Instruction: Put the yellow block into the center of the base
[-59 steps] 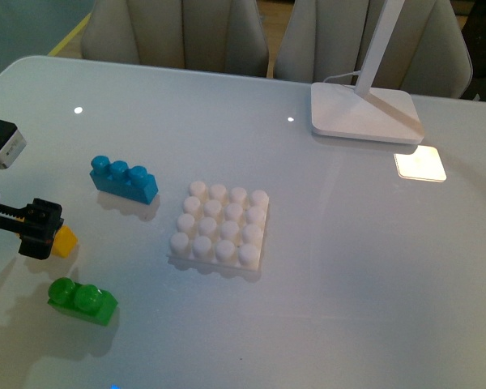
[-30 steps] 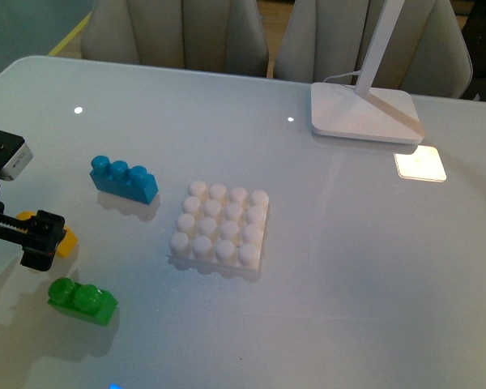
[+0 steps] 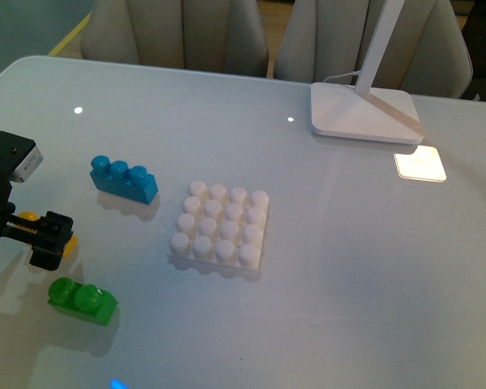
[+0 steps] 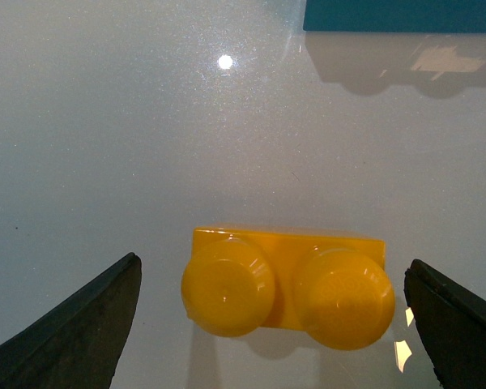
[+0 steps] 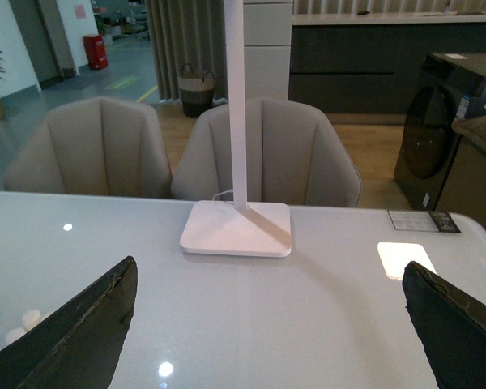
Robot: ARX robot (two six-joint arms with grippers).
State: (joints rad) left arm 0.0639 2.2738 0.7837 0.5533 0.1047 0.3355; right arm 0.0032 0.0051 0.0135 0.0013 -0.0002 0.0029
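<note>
The yellow block (image 4: pixel 287 293) lies on the table between the open fingers of my left gripper (image 4: pixel 283 324), studs up. In the front view only bits of it (image 3: pixel 30 217) show behind the gripper (image 3: pixel 34 231) at the table's left edge. The white base (image 3: pixel 220 227) with its stud grid sits at the table's middle, right of the gripper. My right gripper (image 5: pixel 271 324) is open and empty, out of the front view, its camera facing the lamp.
A blue three-stud brick (image 3: pixel 123 178) lies behind the left gripper, its edge in the left wrist view (image 4: pixel 401 14). A green two-stud brick (image 3: pixel 83 301) lies just in front of it. A white lamp foot (image 3: pixel 364 112) stands at the back right, also in the right wrist view (image 5: pixel 236 229).
My left gripper has moved slightly right and down over the yellow block, now covering most of it in the front view. The bricks and base have not moved.
</note>
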